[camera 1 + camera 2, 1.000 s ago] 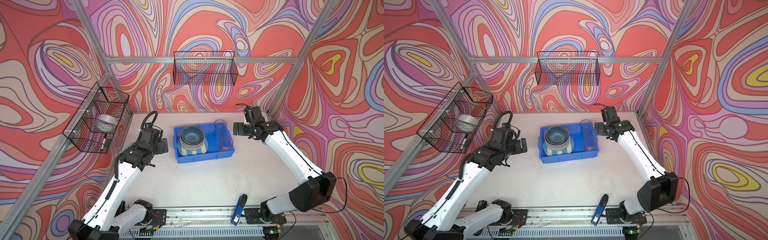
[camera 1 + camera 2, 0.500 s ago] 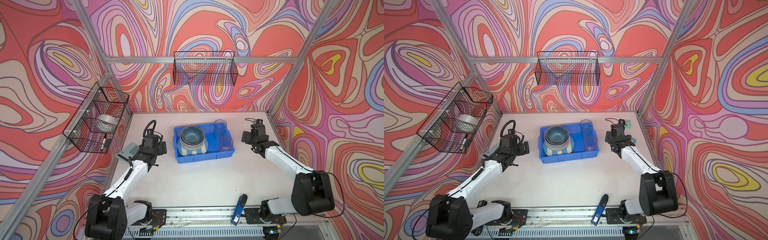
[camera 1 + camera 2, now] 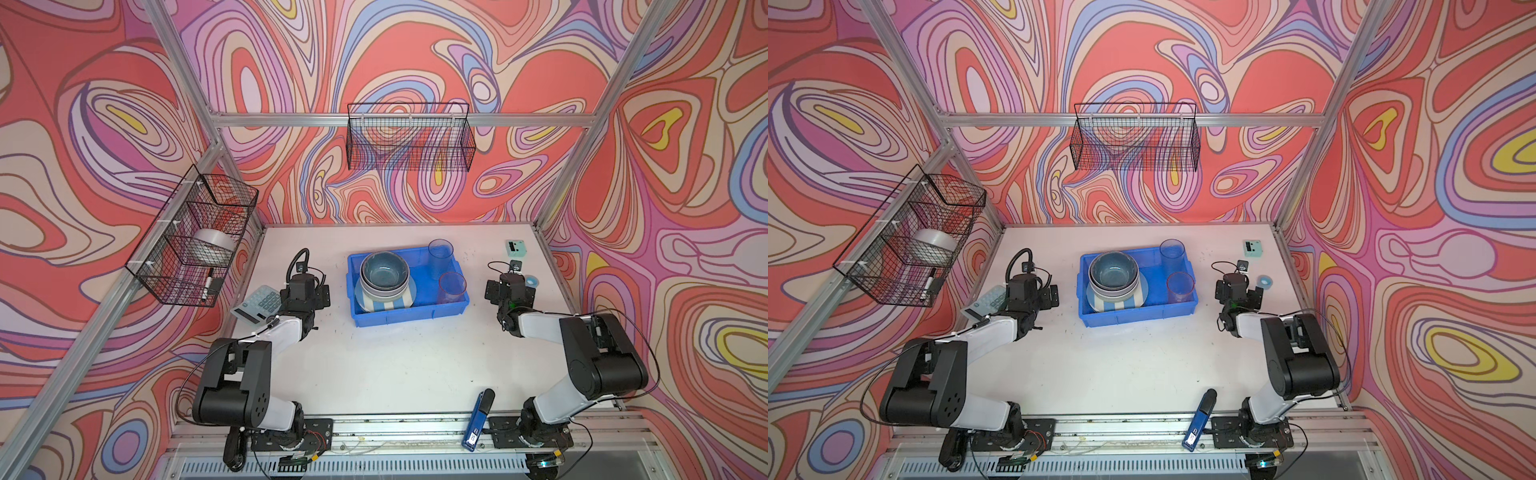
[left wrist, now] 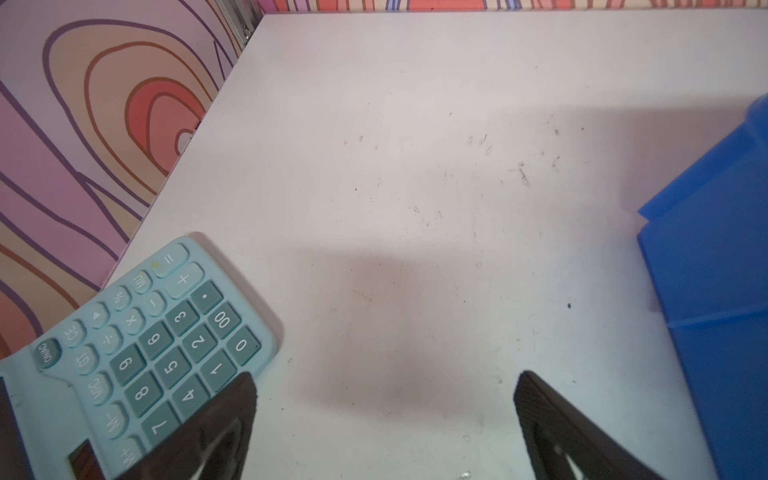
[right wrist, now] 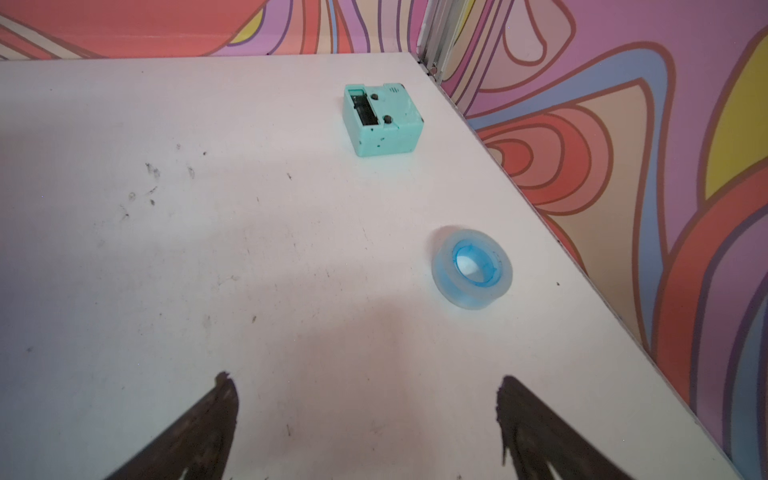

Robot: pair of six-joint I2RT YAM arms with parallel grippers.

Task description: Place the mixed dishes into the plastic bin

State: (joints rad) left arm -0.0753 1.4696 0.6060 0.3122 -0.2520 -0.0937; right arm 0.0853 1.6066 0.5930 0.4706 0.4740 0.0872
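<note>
Left claw (image 4: 384,378) and right claw (image 5: 365,379), both spread empty, have drawn back from the plastic bin (image 3: 409,318).

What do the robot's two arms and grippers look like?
The left arm and right arm match: white rounded links between bulky black joint housings, on black bases. Thin black cables run along each, and a looped cable rises at the left wrist. The left gripper and right gripper have dark, textured, tapering fingers.
</note>
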